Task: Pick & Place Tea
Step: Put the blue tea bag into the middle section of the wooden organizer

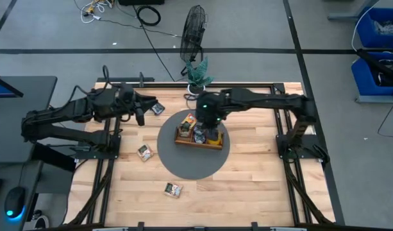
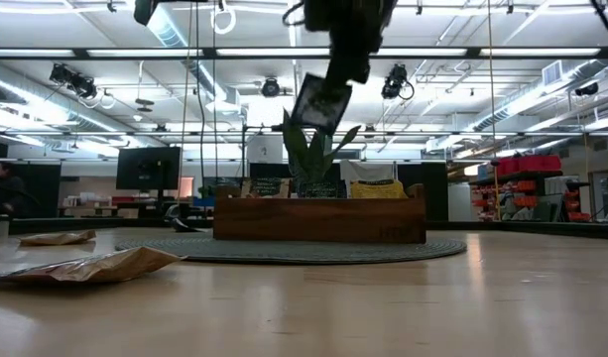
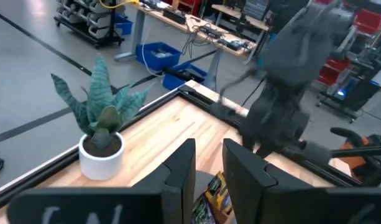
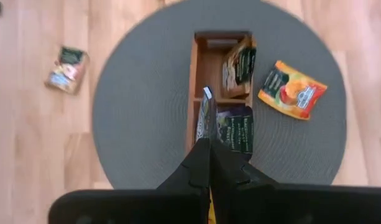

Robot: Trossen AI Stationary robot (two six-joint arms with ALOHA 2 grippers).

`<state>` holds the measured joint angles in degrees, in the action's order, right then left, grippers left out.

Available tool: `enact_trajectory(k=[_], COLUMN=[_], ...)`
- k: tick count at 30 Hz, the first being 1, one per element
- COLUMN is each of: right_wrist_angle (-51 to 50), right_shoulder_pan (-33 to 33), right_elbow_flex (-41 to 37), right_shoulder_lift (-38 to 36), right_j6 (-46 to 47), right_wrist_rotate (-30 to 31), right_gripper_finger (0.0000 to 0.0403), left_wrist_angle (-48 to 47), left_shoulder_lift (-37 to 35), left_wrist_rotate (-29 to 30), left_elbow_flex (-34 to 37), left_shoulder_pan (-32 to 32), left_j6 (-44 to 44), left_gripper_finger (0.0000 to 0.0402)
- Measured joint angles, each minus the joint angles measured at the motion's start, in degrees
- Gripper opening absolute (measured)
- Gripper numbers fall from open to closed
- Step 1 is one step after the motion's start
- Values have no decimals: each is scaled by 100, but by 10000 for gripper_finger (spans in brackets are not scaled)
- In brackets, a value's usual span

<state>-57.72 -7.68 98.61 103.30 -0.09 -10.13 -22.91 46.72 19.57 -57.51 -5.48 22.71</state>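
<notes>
right pincer pinches flat square sachet above compartmented wooden tray

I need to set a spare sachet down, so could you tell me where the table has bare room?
Free: the wooden tabletop right of the grey mat. Three loose sachets dot the left. Crowded: the wooden tray, under the right gripper, shut on a sachet.

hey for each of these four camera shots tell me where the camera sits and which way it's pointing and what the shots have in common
High view: overhead, straight down; both arms, wooden tray.
Low view: tabletop height, level toward the room; an arm dangling a sachet.
Left wrist view: behind the left claw, toward the potted plant; own fingers show.
Right wrist view: above the tray, looking down past the shut right claw.
Shared: tray in high, low, right wrist views.
</notes>
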Motion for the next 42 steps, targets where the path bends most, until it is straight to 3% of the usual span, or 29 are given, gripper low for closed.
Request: enact_trajectory(k=[23,42], right_wrist_angle=[-110,-17], right_shoulder_pan=[-40,-44], right_elbow_flex=[171,171], right_shoulder_lift=[1279,1619], right_j6=[-425,-510], right_wrist_rotate=[-131,-131], right_gripper_finger=[0,0], left_wrist_angle=[-363,-355], left_shoulder_lift=[-140,-138], left_wrist_rotate=[22,33], left_elbow_flex=[0,-1], left_shoulder_pan=[2,2], left_j6=[3,-40], left_gripper_finger=[85,85])
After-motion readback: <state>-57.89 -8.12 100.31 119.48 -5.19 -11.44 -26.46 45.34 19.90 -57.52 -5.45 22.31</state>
